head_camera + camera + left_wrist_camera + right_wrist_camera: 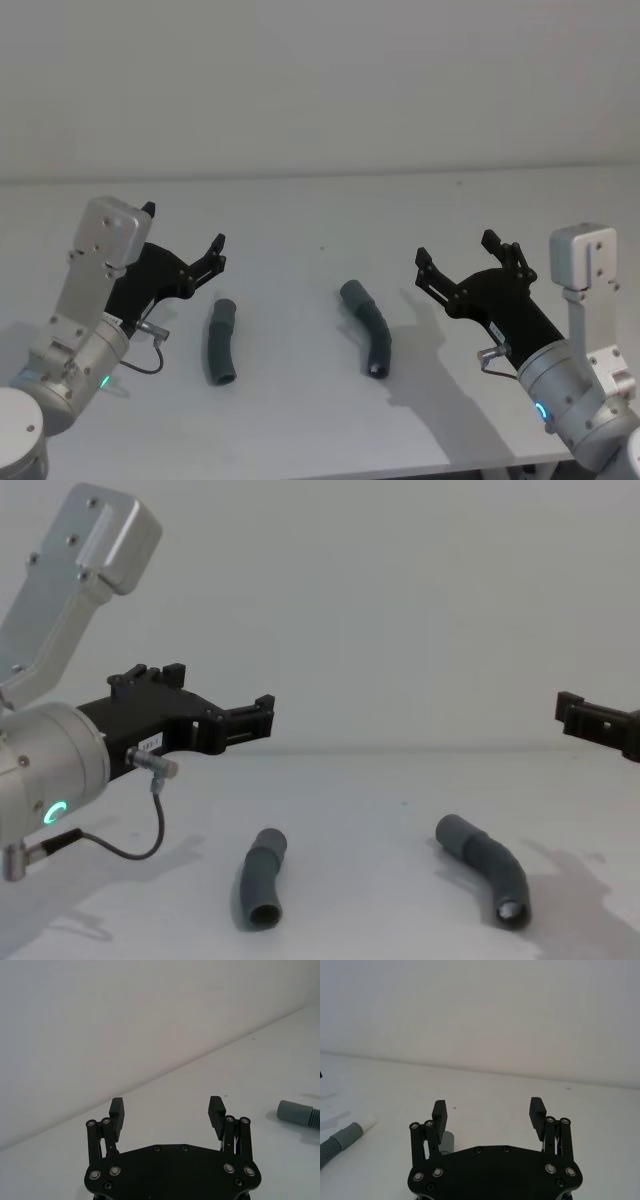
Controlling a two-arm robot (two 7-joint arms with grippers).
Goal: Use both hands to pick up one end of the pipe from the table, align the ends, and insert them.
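Hovering the left gripper point(184, 225) at 9 o'clock of the pipe, fingers spread wide, pinching nothing. Hovering the right gripper point(456, 248) at 3 o'clock, fingers equally spread and empty. Leaving both pieces lying on the table point(300, 420) between them: left piece point(220, 343) and right piece point(367, 327), well apart, neither touched. Risking a roll or twist by closing off-centre on a curved, ribbed body. Likely spoiling alignment by gripping over a cuff or too far from the ends.

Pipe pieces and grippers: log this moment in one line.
left gripper: jaws open, empty | right gripper: jaws open, empty | left pipe piece, right pipe piece: on table, apart
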